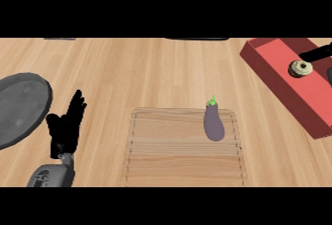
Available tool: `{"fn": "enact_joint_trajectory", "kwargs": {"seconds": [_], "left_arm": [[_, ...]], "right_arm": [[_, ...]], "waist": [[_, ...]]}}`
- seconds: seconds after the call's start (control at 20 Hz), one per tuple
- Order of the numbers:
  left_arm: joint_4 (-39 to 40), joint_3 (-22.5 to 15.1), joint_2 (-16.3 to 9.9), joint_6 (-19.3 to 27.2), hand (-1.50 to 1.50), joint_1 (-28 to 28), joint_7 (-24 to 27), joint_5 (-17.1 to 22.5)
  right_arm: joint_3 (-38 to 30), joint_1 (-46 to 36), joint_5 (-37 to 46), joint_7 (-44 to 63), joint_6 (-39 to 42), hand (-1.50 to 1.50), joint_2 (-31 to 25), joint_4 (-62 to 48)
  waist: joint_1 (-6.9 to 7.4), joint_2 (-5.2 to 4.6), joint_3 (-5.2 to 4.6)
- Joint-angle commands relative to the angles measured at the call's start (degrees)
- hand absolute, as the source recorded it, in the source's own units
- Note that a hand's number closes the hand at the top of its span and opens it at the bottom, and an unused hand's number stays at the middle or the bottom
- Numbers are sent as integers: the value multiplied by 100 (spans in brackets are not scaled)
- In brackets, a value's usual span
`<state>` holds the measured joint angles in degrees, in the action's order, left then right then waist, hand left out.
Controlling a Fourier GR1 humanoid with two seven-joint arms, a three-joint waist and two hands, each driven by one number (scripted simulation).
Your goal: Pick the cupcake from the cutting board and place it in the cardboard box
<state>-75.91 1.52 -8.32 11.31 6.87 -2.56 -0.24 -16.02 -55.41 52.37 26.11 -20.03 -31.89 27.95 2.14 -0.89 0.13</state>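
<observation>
Cupcake (pixel 299 68) in red box (pixel 285 83), apparently not held

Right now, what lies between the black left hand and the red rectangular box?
Head view: the pale wooden cutting board, with a purple eggplant lying on its right part.

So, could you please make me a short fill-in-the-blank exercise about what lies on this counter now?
1. The eggplant lies on the ___.
2. The box is ___ in colour.
3. The right hand has let go of the cupcake in the ___.
4. The open ___ hand rests between the pan and the wooden slab.

Missing words: board; red; box; left.
</observation>
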Motion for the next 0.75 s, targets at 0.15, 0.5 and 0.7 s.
{"fn": "enact_joint_trajectory", "kwargs": {"seconds": [0.15,0.5,0.7], "left_arm": [[0,172,-216,-242,0,-283,180,124],[95,292,-208,-164,0,-243,253,140],[-130,203,-172,-90,0,-160,-22,67]], "right_arm": [[-844,206,-999,-1660,-572,-150,18,-236],[-1935,242,-2456,-3096,-521,-150,198,182],[-2446,742,-3081,-3729,-240,-150,-105,278]], "waist": [[-26,21,2],[-132,54,1],[-192,79,0]]}}
